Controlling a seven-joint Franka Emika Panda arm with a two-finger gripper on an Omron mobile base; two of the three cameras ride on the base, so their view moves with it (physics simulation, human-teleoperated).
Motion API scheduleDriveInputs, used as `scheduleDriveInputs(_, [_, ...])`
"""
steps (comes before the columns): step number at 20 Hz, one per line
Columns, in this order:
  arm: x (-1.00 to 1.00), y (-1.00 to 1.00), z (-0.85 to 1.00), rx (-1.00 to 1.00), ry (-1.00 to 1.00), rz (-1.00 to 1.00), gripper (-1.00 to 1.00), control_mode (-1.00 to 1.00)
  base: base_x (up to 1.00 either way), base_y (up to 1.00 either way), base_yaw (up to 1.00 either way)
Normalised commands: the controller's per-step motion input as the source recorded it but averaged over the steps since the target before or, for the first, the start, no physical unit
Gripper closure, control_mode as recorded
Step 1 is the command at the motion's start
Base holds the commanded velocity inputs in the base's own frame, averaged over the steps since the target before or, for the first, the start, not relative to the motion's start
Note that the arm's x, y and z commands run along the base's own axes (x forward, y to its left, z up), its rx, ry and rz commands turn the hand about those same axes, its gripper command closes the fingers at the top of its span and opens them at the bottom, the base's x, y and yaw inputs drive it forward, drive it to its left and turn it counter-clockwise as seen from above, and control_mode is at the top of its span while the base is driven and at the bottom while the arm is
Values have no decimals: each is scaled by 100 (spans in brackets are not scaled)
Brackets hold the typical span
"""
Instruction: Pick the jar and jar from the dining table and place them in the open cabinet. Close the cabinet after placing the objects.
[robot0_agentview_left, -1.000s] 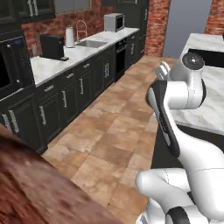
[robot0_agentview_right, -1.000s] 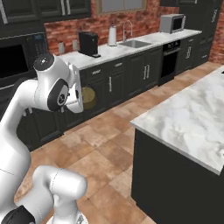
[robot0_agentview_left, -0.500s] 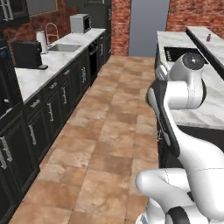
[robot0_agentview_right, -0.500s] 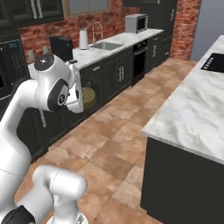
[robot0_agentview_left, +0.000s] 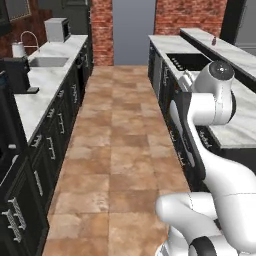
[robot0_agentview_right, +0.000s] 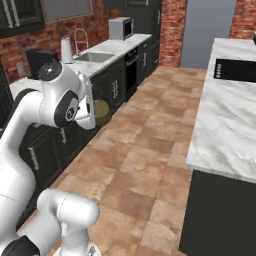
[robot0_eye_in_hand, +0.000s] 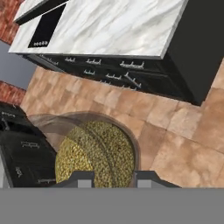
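Note:
A clear glass jar (robot0_eye_in_hand: 98, 155) with olive-yellow filling sits between my gripper's (robot0_eye_in_hand: 113, 178) two dark fingertips, and the gripper is shut on it. The right base view shows the same jar (robot0_agentview_right: 103, 110) carried at chest height, beside the white hand, over the tiled floor. A marble-topped island with a black cooktop (robot0_agentview_right: 235, 70) runs along the right. In the hand view its marble top (robot0_eye_in_hand: 113, 26) lies beyond the jar. A tiny reddish thing (robot0_agentview_left: 214, 41) stands on the far ledge, too small to identify. The open cabinet is out of view.
Along the left runs a marble counter (robot0_agentview_left: 37, 100) with a sink (robot0_agentview_right: 94, 57), a steel microwave (robot0_agentview_left: 56, 29) and a dark coffee machine (robot0_agentview_left: 17, 75). Black wall units (robot0_agentview_right: 20, 14) hang above it. Between this counter and the island lies a brown tiled aisle (robot0_agentview_left: 122, 135).
The base has turned, so both base views swung from the sink counter towards the aisle and the island. The jar has stayed in the shut gripper throughout.

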Motion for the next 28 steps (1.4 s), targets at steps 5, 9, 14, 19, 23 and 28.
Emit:
scheduleDriveInputs(5, [0, 0, 0, 0, 0, 0, 100, 100, 90, 76, -38])
scheduleDriveInputs(9, [0, 0, 0, 0, 0, 0, 100, 100, 97, 78, -35])
scheduleDriveInputs(14, [0, 0, 0, 0, 0, 0, 100, 100, 100, 70, -30])
scheduleDriveInputs(19, [0, 0, 0, 0, 0, 0, 100, 100, 100, 41, -15])
scheduleDriveInputs(23, [0, 0, 0, 0, 0, 0, 100, 100, 100, 4, -1])
scheduleDriveInputs(28, [0, 0, 0, 0, 0, 0, 100, 100, 100, 0, 1])
